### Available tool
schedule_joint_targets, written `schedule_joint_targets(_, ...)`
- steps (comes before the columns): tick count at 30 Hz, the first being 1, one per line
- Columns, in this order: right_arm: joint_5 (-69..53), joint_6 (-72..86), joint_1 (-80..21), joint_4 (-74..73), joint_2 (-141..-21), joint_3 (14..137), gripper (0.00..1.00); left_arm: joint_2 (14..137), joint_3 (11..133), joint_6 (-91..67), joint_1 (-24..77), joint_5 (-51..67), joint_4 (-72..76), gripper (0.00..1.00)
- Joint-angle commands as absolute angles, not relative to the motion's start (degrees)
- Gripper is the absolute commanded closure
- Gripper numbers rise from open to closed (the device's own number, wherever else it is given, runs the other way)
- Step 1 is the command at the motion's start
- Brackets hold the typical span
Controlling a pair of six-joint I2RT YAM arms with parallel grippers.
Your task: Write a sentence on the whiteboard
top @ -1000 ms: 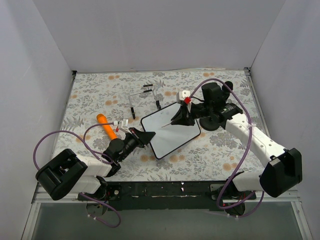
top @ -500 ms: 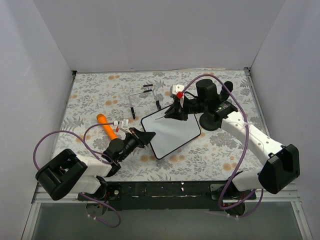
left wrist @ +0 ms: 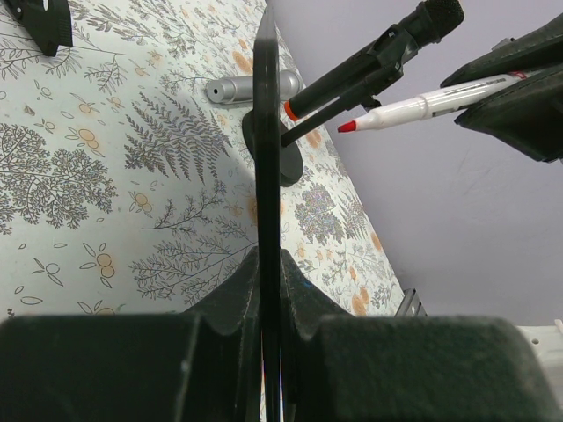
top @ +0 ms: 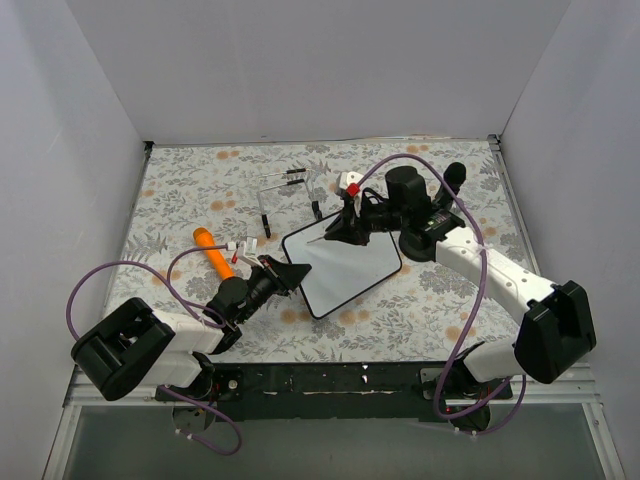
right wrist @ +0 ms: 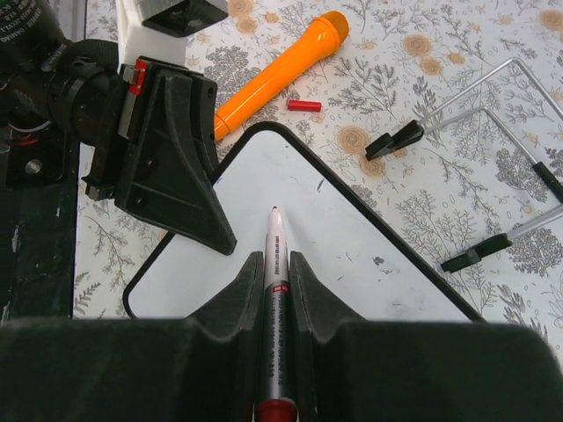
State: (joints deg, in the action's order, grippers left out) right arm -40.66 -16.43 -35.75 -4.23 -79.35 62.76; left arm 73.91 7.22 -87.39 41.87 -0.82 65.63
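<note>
While left claw (top: 298, 272) pinches whiteboard (top: 352, 272), marker (top: 326, 237) points leftward.

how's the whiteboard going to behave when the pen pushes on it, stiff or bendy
Probably stiff: the whiteboard shows as a straight, thin line edge-on in the left wrist view. Likely light, being so thin. Since the left gripper pinches only one edge, pressure from the marker far from that grip may make it pivot or slip.
</note>
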Motion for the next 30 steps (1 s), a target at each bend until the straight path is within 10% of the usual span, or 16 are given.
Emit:
schedule_joint_targets(1, -45.6, -19.1, -36.0, -5.4, -77.3, 63.4, 0.99, 71.9, 8.3, -86.7, 42.3, -0.1, 71.1, 1.0)
schedule_joint_targets(30, -43.6, -14.6, -36.8, -1.9, -81.5, 66.4, 0.99, 73.0, 8.4, -87.5, 42.3, 1.7, 72.6, 1.0)
